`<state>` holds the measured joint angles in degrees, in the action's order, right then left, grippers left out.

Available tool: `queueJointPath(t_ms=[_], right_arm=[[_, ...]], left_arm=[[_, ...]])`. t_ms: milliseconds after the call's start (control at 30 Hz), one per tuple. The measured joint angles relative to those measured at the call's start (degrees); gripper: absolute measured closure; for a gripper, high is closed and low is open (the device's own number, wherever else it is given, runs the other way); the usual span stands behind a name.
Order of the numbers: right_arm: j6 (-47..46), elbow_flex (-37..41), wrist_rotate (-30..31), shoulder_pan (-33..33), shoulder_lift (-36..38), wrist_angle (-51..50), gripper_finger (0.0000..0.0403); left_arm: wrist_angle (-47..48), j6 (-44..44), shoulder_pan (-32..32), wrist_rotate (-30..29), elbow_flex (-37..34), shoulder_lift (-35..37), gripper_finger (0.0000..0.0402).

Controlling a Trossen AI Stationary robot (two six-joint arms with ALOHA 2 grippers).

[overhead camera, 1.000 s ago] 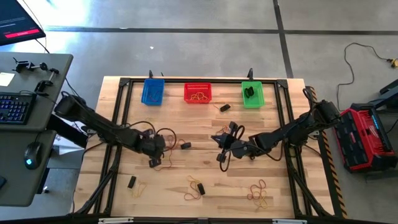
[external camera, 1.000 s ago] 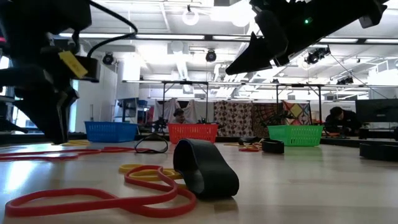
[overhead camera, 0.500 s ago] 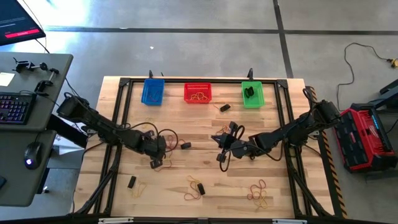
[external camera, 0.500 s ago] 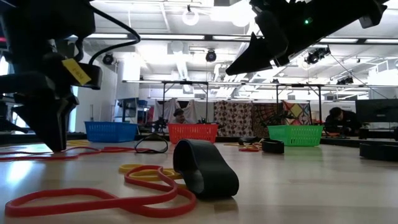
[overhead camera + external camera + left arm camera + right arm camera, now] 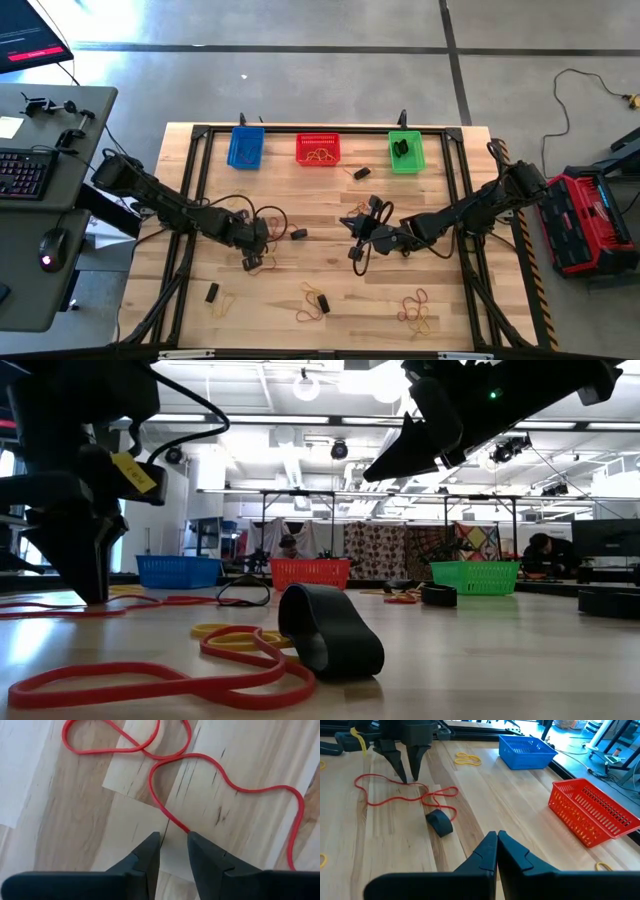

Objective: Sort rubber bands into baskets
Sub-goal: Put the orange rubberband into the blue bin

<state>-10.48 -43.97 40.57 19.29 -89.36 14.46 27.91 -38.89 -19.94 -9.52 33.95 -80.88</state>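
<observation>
A long red rubber band (image 5: 225, 785) lies in loops on the wood table, left of centre. My left gripper (image 5: 173, 836) points down over it and is open by a narrow gap. It also shows in the right wrist view (image 5: 405, 779) and the high view (image 5: 250, 260). My right gripper (image 5: 496, 837) is shut with nothing in it and hangs above the table's middle (image 5: 365, 238). The blue basket (image 5: 245, 147), red basket (image 5: 318, 149) and green basket (image 5: 405, 151) stand in a row along the far edge. My left gripper comes from above, pointing down. One strand of the red band (image 5: 170, 812) runs up to its fingertips and vanishes under one finger (image 5: 200, 845). I cannot tell whether the fingers touch it.
A short thick dark band (image 5: 440, 822) lies beside the red loops. Another dark band (image 5: 330, 630) lies with yellow and red loops (image 5: 230, 645) near the front edge. More bands lie at the near right (image 5: 418, 308). Yellow bands (image 5: 466, 758) lie near the blue basket.
</observation>
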Motion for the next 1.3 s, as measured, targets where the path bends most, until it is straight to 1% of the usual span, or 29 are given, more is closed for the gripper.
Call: queueJointPath(t_ms=[300,567,900,1000,1133,1300], right_arm=[[-0.02,0.00,0.01,0.00,-0.02,0.50,0.0403],[-0.13,0.00,0.01,0.00,-0.04,0.48,0.0403],[-0.07,-0.02,-0.01,0.00,-0.04,0.19,0.0403],[-0.04,-0.02,-0.01,0.00,-0.04,-0.13,0.0403],[-0.04,-0.02,-0.01,0.00,-0.04,-0.27,0.0403],[-1.25,-0.02,-0.01,0.00,-0.04,-0.42,0.0403]], left_arm=[[-1.97,0.02,-0.04,0.74,-0.04,0.00,0.0281],[-2.11,-0.94,0.20,-1.78,-0.05,-0.02,0.0285],[-2.89,-0.92,0.17,-2.24,-1.59,0.13,0.0341],[-2.34,1.39,0.17,-2.69,-1.06,0.00,0.0365],[-0.11,5.62,0.21,-3.18,1.26,-0.11,0.0397],[5.96,7.94,0.20,-5.77,6.28,-0.09,0.0401]])
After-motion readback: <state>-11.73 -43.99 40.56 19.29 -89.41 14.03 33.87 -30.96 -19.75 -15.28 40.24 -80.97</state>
